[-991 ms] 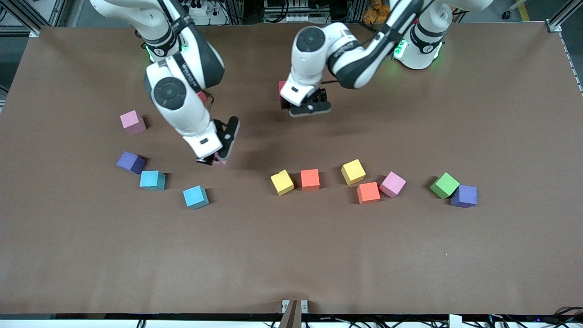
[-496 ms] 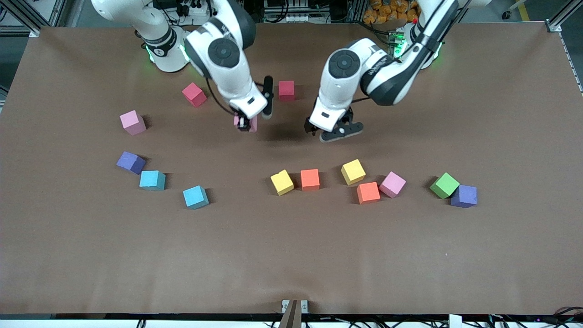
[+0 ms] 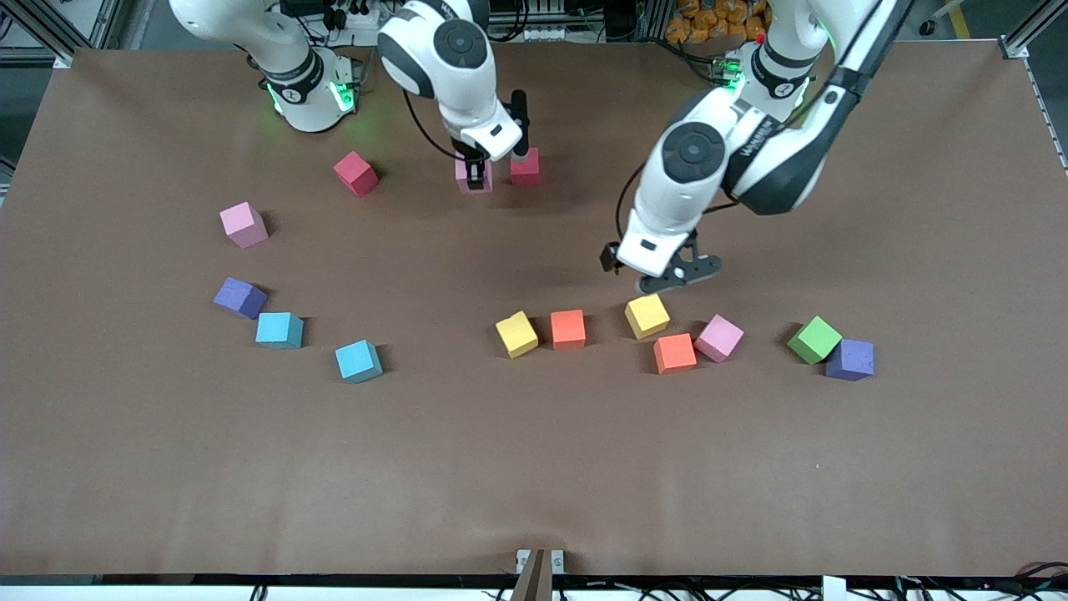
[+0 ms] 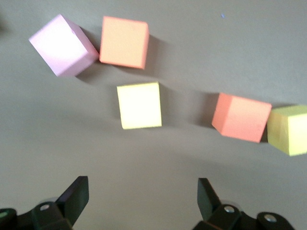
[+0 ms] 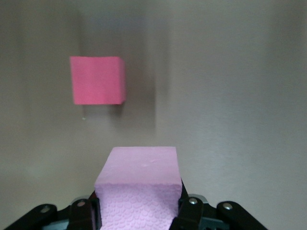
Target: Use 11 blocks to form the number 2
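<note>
Even overhead light, soft shadows, blurry wrist views

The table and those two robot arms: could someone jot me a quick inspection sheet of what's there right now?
Surface: brown matte table, no marks seen.
Job's things: small foam cubes lie scattered; no digit formed. A pink foam cube sits in the right claw beside a crimson foam cube; another crimson cube lies toward the right arm's end.
Clutter: nothing seen.
Grippers: right claw shut on the pink cube, well above the table; left claw open over bare table just above a yellow foam cube.
Cables: black leads run along both wrists.
Surroundings: metal frame rails, equipment past the table's edge.
</note>
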